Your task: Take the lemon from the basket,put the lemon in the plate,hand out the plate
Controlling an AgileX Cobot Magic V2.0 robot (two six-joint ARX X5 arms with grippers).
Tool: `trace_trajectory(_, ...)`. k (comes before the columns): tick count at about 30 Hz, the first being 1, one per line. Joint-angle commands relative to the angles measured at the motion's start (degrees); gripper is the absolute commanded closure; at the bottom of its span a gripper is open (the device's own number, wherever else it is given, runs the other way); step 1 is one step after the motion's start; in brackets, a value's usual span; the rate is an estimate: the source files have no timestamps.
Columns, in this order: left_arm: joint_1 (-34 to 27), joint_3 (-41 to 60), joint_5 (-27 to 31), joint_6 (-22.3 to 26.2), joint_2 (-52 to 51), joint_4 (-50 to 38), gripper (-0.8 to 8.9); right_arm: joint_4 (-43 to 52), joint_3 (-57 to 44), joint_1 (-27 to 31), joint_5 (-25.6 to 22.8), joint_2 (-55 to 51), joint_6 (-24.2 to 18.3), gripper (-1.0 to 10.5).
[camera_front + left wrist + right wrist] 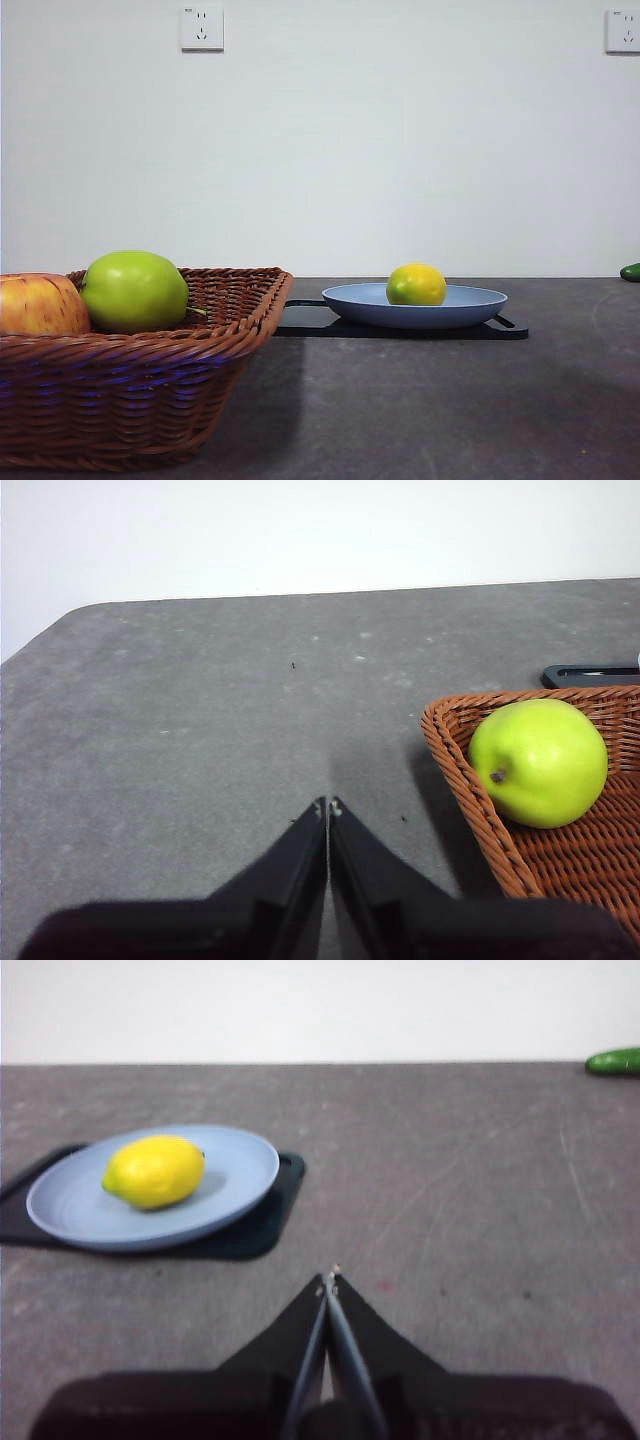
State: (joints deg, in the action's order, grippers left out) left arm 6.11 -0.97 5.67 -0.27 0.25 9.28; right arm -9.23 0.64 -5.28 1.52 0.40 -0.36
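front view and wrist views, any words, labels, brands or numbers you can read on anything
None can be read.
Left wall socket: a tiny dark mark at its top corner, too small to read.
Right wall socket: the same kind of mark, too small to read.
Lemon, plate, basket, green apple: no text.

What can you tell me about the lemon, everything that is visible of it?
The lemon is small and oval, with smooth bright yellow skin, a greenish tinge on one side and a small pointed tip at one end. It looks whole and unmarked. It lies on its side in the light-blue plate, a little off the plate's middle, touching only the plate's surface. The plate rests on a flat black tray. No gripper is near it.
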Motion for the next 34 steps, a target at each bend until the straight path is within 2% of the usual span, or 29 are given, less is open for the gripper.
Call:
trace_trajectory(1, -0.1, 0.7, 0.0, -0.4, -0.1, -0.7, 8.05, -0.6, -0.2, 0.0, 0.0, -0.1, 2.3, 9.4)
trace_trajectory(34, -0.1, 0.7, 0.0, -0.4, -0.1, -0.7, 8.05, -0.6, -0.2, 0.0, -0.4, -0.1, 2.4, 9.4)
